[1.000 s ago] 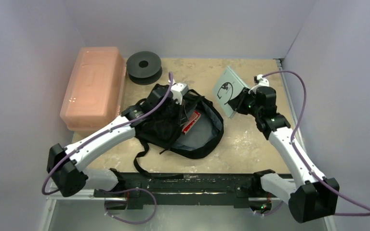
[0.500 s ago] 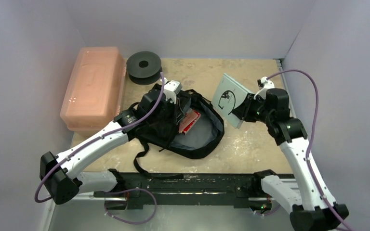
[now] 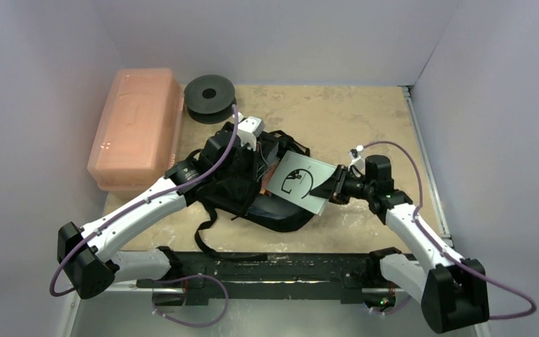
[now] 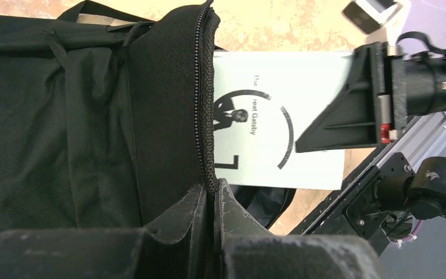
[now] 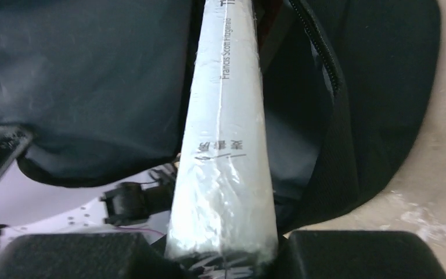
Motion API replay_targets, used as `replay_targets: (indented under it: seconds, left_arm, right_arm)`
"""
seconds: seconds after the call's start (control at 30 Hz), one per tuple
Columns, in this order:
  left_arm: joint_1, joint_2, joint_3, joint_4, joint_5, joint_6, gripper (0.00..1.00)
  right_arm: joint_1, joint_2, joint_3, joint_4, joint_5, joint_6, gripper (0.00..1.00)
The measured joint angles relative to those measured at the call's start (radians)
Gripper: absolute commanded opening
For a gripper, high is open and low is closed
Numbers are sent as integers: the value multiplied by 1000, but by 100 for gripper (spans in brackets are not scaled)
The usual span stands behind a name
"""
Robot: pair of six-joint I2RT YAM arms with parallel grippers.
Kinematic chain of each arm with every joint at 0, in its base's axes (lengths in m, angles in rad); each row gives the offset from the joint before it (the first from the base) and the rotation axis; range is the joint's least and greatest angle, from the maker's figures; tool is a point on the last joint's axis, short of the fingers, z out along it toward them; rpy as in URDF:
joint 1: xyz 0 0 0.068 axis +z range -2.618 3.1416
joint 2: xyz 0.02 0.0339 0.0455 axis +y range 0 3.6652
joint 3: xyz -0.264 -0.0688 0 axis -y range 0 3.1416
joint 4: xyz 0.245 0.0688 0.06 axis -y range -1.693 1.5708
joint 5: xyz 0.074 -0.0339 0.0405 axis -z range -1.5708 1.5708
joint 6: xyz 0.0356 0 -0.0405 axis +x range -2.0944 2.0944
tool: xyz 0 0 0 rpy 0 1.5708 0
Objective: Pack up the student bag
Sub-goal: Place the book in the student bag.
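Observation:
The student bag (image 3: 228, 191), a soft black backpack, lies in the middle of the table with its main opening facing right. My left gripper (image 3: 258, 146) is shut on the bag's zip edge (image 4: 208, 116) and holds that flap up. My right gripper (image 3: 325, 194) is shut on a pale plastic-wrapped book (image 3: 296, 181) by its near end. The book hangs tilted over the bag's opening, its cover with a black circle figure (image 4: 302, 133) facing up. In the right wrist view the book's spine (image 5: 225, 133) points into the dark lining (image 5: 93, 70).
A pink translucent box (image 3: 137, 126) stands at the back left, with a black round spool (image 3: 209, 95) beside it. A bag strap (image 3: 207, 232) trails toward the front rail. A sliver of something red (image 3: 262, 184) shows inside the bag. Walls close in on the left, the right and the back.
My right arm has swung the book from the back right down and left, over the bag's opening. The left gripper rose a little earlier with the zip edge and now holds still.

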Motion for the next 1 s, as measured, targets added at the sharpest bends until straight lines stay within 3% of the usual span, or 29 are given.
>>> replay_targets:
  seconds: [0.33,0.73,1.0]
  left_arm:
    - [0,5,19,-26,45,19,0]
    - [0,8,22,-27,90,37,0]
    - [0,8,22,-20,125,37,0]
  right_arm:
    - [-1,232,-108,482,-134,345,0]
    - [21,241,-111,520,-138,385,0]
    - [203,566,-13,814,-69,477,0]
